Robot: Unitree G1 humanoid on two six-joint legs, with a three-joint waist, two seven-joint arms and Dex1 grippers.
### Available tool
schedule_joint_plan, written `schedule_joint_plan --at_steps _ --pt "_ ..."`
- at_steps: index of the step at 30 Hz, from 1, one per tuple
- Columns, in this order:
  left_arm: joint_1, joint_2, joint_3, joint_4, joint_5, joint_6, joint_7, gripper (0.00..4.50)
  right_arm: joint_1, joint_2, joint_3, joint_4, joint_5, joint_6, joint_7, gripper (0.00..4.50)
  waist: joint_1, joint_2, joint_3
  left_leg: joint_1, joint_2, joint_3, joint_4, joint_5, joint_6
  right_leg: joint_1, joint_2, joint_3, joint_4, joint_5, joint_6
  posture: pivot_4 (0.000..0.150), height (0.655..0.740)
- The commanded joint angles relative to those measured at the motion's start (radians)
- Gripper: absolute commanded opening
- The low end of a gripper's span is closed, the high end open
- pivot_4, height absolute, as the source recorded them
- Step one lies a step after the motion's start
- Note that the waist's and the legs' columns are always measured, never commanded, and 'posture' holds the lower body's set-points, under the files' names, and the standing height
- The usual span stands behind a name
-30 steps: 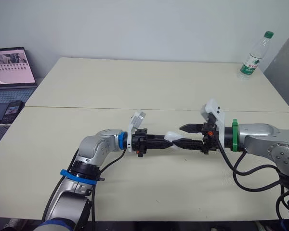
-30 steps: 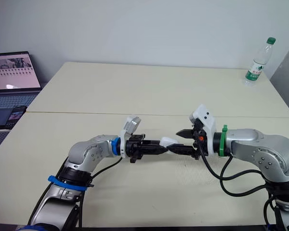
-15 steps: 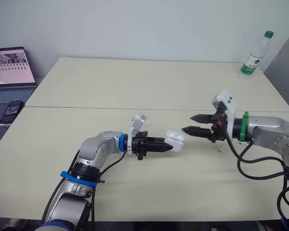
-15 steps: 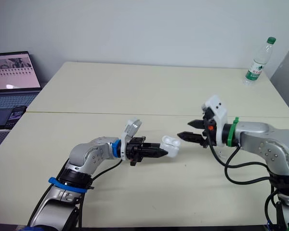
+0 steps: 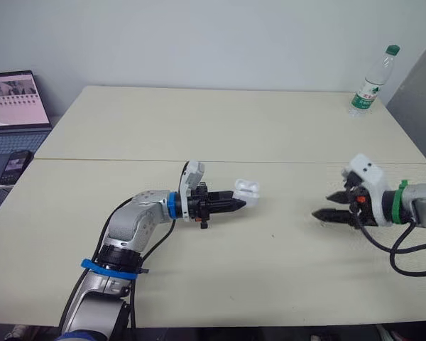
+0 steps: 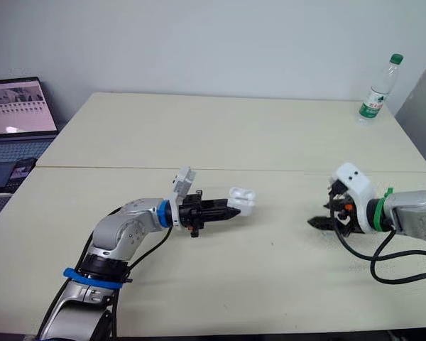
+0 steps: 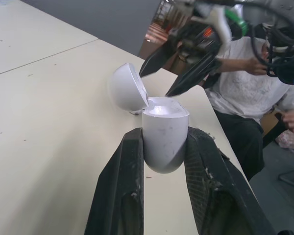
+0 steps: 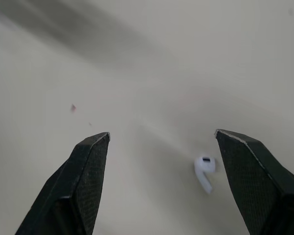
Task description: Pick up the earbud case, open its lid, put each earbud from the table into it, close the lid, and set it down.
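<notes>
The white earbud case (image 5: pixel 246 190) is held above the table in my left gripper (image 5: pixel 239 202), which is shut on its lower half. Its lid (image 7: pixel 127 93) stands hinged open, and the black fingers (image 7: pixel 121 182) clamp the body from both sides. My right gripper (image 5: pixel 325 207) is open, low over the table, well to the right of the case. A single white earbud (image 8: pixel 204 172) lies on the table between its spread fingers (image 8: pixel 86 172), untouched. The right gripper (image 7: pixel 179 61) also shows beyond the case in the left wrist view.
A water bottle (image 5: pixel 370 79) stands at the table's far right corner. A laptop (image 5: pixel 13 99) and a phone (image 5: pixel 10 164) sit off the left side. A seam (image 5: pixel 128 159) crosses the table. A person in a white shirt (image 7: pixel 240 83) sits beyond the table.
The right gripper pulled away to the right and dropped toward the table over the earbud. The left gripper, still holding the open case, drew slightly left.
</notes>
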Motion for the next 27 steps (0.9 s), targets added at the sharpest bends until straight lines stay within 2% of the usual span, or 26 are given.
schedule_joint_plan --at_steps 1,6,12,27 --pt "0.007 0.012 0.016 -0.089 0.005 -0.024 0.034 0.78 -0.058 -0.049 0.093 0.001 -0.092 0.03 -0.001 3.59 0.001 0.001 0.0 0.0 0.0 0.0 0.0 0.0 0.0 0.0 0.0 0.0 0.0 0.0 0.0 0.15 0.7362" --pt "0.011 0.013 0.041 -0.149 0.003 -0.04 0.095 0.78 -0.173 -0.051 0.271 0.089 -0.229 0.024 0.038 3.59 0.001 0.001 0.0 0.0 -0.001 0.002 0.0 0.0 0.0 0.0 0.0 0.0 -0.001 0.0 0.0 0.15 0.7362" --pt "0.048 0.007 0.036 -0.199 -0.004 -0.046 0.142 0.78 -0.284 -0.013 0.358 0.175 -0.279 0.039 0.131 3.59 0.003 0.001 0.001 0.0 -0.001 0.002 0.0 0.0 0.0 -0.001 0.0 0.0 -0.001 0.0 0.0 0.15 0.7362" --pt "0.096 0.02 0.022 -0.257 -0.004 -0.047 0.185 0.78 -0.386 0.077 0.516 0.317 -0.418 0.043 0.224 3.59 0.002 0.001 0.001 0.0 -0.001 0.002 0.001 0.0 0.0 -0.001 -0.001 0.0 0.0 0.0 0.0 0.15 0.7362"
